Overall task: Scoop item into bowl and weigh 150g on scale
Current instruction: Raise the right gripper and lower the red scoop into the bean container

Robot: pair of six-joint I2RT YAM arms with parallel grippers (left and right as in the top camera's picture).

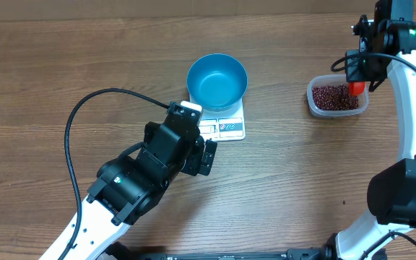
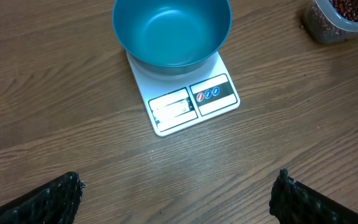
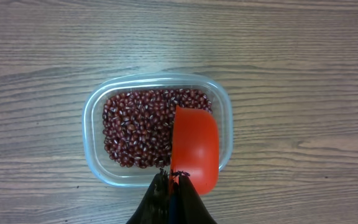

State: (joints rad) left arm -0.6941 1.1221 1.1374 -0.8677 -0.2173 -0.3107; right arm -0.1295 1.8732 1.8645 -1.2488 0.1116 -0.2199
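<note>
Surface: wood-grain table [image 1: 49, 72], seen from overhead and from both wrists.
Scale: white scale [image 1: 226, 128] sits mid-table, with its display edge toward the left arm. The readout is too small to read.
Bowl: blue bowl [image 1: 217, 79] stands upright on the rear part of the scale. Its inside is smooth and holds no beans.
Beans: dark red beans [image 3: 138, 127] all lie in a clear tub [image 3: 92, 124], well to the right of the scale.
Right gripper: right gripper [image 3: 169, 180] has its fingers pinched tight on the handle of a red scoop [image 3: 194, 149]. The scoop's cup is above the tub on its right side. I cannot tell whether it is loaded.
Left gripper: left gripper [image 1: 206, 157] has its jaws spread fully wide with nothing between them. It hovers near the scale's front edge, apart from it.
Done: the bowl is on the scale and the scoop is in hand at the supply.
Left (judged): nearly everything. That means the first load, the carry across, tipping into the bowl, repeats, and then trimming to the target weight.
</note>
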